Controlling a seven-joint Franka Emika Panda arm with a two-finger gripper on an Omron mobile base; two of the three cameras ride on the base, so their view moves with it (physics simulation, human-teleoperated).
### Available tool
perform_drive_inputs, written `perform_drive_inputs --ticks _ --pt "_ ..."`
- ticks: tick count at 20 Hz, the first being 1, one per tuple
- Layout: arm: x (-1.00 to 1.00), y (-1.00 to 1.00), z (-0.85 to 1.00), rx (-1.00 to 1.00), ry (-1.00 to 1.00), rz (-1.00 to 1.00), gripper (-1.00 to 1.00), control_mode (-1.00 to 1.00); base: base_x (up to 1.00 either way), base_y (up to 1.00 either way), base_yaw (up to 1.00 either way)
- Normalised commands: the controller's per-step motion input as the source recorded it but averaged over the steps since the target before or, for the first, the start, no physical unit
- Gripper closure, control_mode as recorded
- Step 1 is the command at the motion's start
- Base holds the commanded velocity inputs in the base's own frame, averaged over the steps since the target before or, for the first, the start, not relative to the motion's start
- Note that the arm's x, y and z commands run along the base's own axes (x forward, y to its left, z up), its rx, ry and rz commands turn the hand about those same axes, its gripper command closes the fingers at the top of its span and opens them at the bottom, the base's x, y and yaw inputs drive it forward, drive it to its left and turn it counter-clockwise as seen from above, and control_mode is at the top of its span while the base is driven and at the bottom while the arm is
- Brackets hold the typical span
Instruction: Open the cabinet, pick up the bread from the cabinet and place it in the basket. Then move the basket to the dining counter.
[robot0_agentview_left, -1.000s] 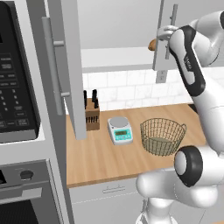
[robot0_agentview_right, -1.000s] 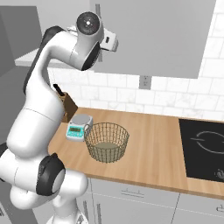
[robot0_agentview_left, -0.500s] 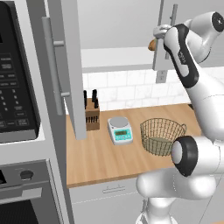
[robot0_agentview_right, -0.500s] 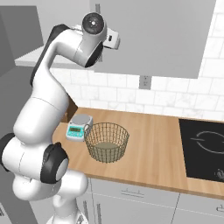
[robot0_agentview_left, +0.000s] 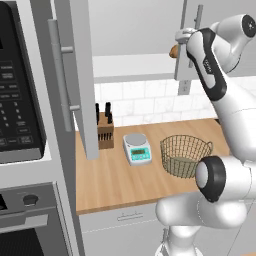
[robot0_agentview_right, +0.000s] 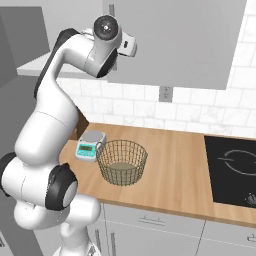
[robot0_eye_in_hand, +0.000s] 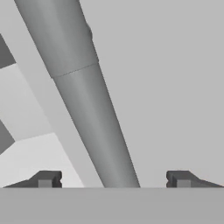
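Since the earlier frame, the arm has swung closer to the right door handle (robot0_agentview_left: 196, 37) of the cabinet (robot0_agentview_left: 77, 75); the end effector (robot0_eye_in_hand: 113, 179) stands released, fingertips straddling that bar. Left door already open. One bread (robot0_agentview_left: 174, 51) sits on the shelf behind the handle: judged light, soft, best pinched across its middle. One basket (robot0_agentview_left: 184, 155), stiff wire, waits on the table (robot0_agentview_left: 110, 180).
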Motion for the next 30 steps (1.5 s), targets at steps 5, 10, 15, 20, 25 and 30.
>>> perform_drive_inputs --ticks 5,10,15,20,25,30 --pt "0.48 0.0 -0.15 0.0 -0.08 0.0 1.0 -1.0 0.0 0.0 0.0" --pt "0.28 0.0 0.0 0.0 -0.06 0.01 1.0 -1.0 0.0 0.0 0.0" --pt "-0.18 0.0 0.02 0.0 -0.02 0.03 1.0 -1.0 0.0 0.0 0.0" --pt "-0.91 -0.01 0.02 0.0 -0.05 0.02 1.0 -1.0 0.0 0.0 0.0" --pt "-1.0 -0.2 0.02 0.0 -0.02 0.01 1.0 -1.0 0.0 0.0 0.0" --pt "-1.0 -0.88 0.17 0.0 -0.01 0.05 1.0 -1.0 0.0 0.0 0.0"
